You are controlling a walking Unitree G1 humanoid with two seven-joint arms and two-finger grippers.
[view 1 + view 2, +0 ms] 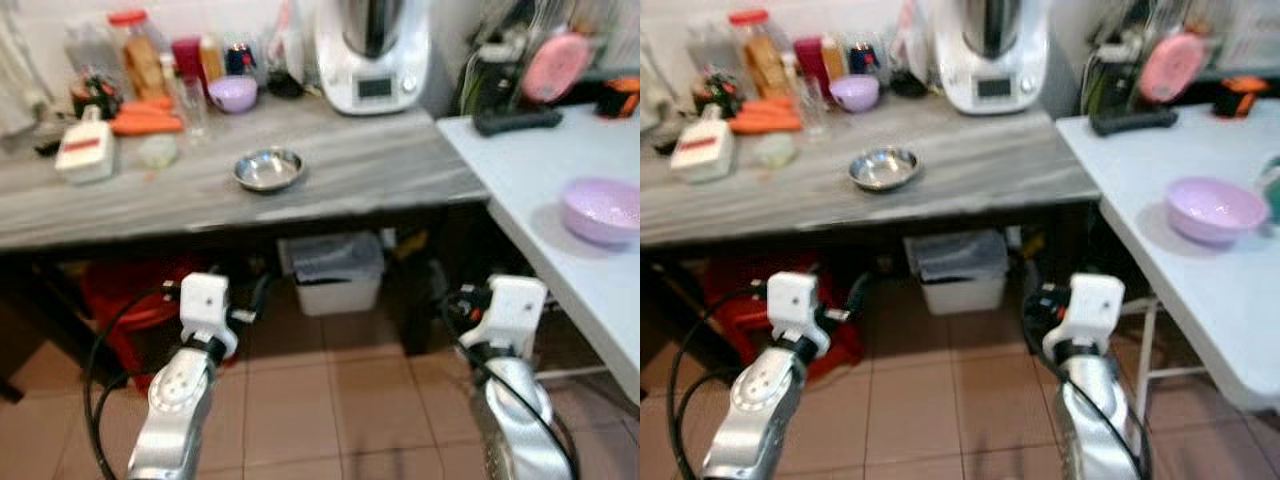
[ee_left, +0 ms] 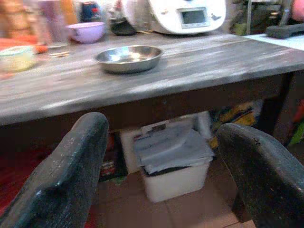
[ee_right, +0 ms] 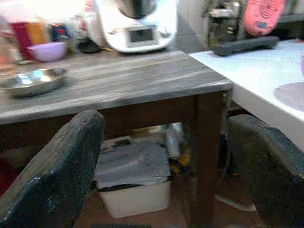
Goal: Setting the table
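Observation:
A shallow steel bowl (image 1: 268, 168) sits near the middle of the grey wooden counter (image 1: 380, 170). A small purple bowl (image 1: 233, 94) stands further back among jars. A larger purple bowl (image 1: 602, 209) rests on the white table (image 1: 520, 170) to my right. Both arms are held low in front of the counter, over the tiled floor. My left gripper (image 2: 161, 175) is open with nothing between its fingers, and the steel bowl (image 2: 128, 58) lies ahead of it. My right gripper (image 3: 171, 175) is open too, facing the counter's right corner.
A white kitchen machine (image 1: 372, 52) stands at the counter's back. Jars, carrots (image 1: 145, 118) and a white bottle (image 1: 86, 148) crowd its left side. A black remote (image 1: 517, 120) and a pink item (image 1: 555, 66) lie on the white table. Under the counter are a white bin (image 1: 335, 272) and a red object (image 1: 130, 295).

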